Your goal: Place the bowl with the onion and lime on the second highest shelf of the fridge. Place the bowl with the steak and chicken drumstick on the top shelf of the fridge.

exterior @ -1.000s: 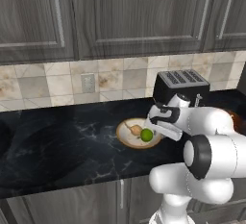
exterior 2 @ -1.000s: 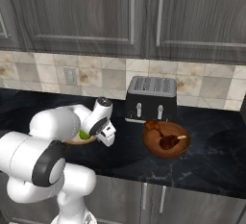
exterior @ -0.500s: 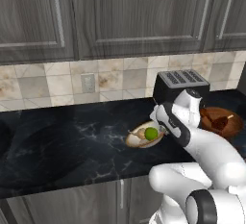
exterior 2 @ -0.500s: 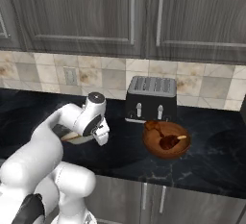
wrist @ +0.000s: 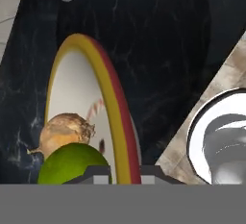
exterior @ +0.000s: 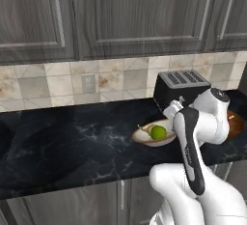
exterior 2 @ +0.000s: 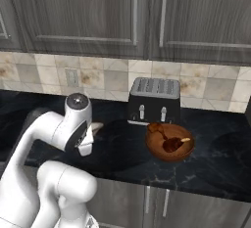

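Note:
The cream bowl with the onion and lime [exterior: 150,137] is just in front of the toaster, and I cannot tell whether it rests on the counter or hangs just above it. In the hand view its coloured rim [wrist: 113,103] runs down between the finger tips. My gripper [wrist: 124,172] is shut on that rim. The tan onion [wrist: 65,131] and the green lime [wrist: 72,164] lie inside, close to the fingers. The lime [exterior: 158,132] also shows from the left base. To the right stands the reddish-brown bowl [exterior 2: 170,144] with dark meat pieces and a pale bone end [exterior 2: 185,139]. The fridge shelves are out of view.
A black toaster [exterior 2: 154,100] stands against the tiled wall behind both bowls. The black marble counter [exterior: 72,147] runs wide to the left. Dark upper cabinets [exterior: 120,16] hang above. My white forearm [exterior: 190,142] crosses in front of the brown bowl.
The arm has swung and folded, its elbow now toward the camera. The cream bowl has shifted a little to the right in the left base view, still in the gripper.

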Tool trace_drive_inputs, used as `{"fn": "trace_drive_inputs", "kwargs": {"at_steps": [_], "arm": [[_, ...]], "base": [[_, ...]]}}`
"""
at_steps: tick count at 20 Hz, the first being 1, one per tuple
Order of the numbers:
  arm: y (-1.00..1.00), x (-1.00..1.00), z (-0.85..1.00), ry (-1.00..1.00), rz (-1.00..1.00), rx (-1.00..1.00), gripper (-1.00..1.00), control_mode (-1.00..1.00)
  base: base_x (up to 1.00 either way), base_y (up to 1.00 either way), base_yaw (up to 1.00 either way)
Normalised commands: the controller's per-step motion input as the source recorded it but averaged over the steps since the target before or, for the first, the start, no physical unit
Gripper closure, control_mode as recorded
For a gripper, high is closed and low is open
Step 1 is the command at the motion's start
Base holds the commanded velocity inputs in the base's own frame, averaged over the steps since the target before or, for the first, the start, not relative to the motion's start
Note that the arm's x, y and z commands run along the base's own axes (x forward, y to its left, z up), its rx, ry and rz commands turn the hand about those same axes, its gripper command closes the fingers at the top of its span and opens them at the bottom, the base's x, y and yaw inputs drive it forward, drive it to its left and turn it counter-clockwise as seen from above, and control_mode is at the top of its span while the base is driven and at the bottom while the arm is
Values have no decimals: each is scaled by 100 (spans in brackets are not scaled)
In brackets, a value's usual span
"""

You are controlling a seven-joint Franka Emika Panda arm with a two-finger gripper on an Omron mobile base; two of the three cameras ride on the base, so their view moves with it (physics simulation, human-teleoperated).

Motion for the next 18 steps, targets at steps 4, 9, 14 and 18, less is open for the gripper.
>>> {"fn": "trace_drive_inputs", "kwargs": {"at_steps": [4,9,14,18], "arm": [[0,-100,95,-8,-30,16,100,-100],[0,-93,87,-11,-25,4,100,-100],[0,-78,31,-37,-9,-3,100,100],[0,0,0,0,0,0,100,100]], "base": [[0,0,0],[0,0,0],[-20,0,-4],[-75,0,-42]]}}
